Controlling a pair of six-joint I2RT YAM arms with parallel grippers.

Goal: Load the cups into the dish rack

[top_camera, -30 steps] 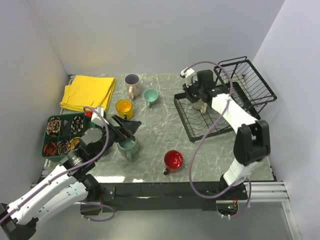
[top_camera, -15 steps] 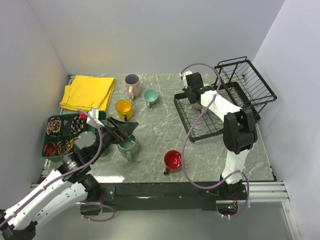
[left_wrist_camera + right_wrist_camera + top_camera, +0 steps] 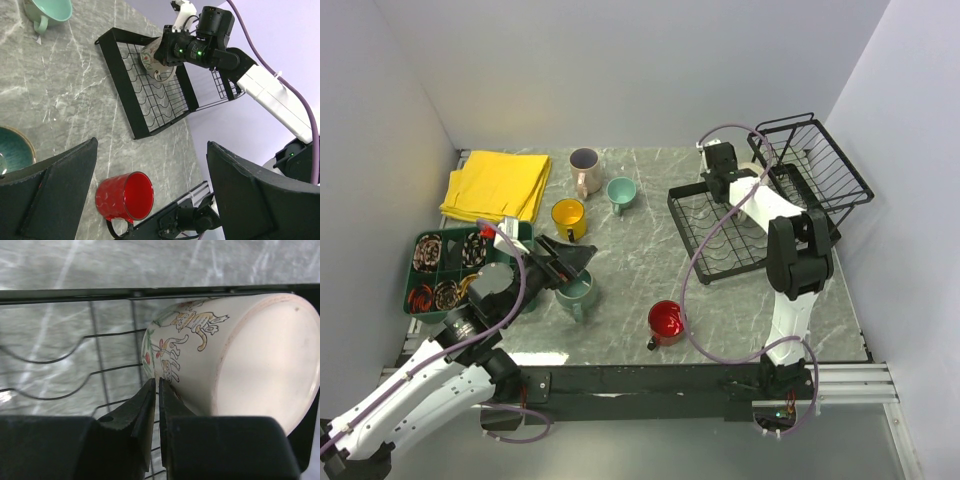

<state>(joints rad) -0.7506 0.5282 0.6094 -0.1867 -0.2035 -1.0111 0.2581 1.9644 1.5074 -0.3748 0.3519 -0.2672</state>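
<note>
I run this rig from afar, and it stands in a robotics lab test cell, not a real kitchen. Plain pale walls [image 3: 620, 70] box in a small marble-patterned bench [image 3: 640, 260] on three sides. The left arm [image 3: 410, 395] and right arm [image 3: 798, 262] are bolted to a black metal rail [image 3: 640, 383] at its near edge, with purple cables [image 3: 685, 295] looping loose. A yellow mug [image 3: 568, 214], a red mug [image 3: 667, 320], a dish rack [image 3: 687, 236], a yellow cloth [image 3: 495, 185] and a green tray [image 3: 450, 272] of small parts are set out like props.

Right jaws farther toward wire basket [image 3: 815, 168].
</note>
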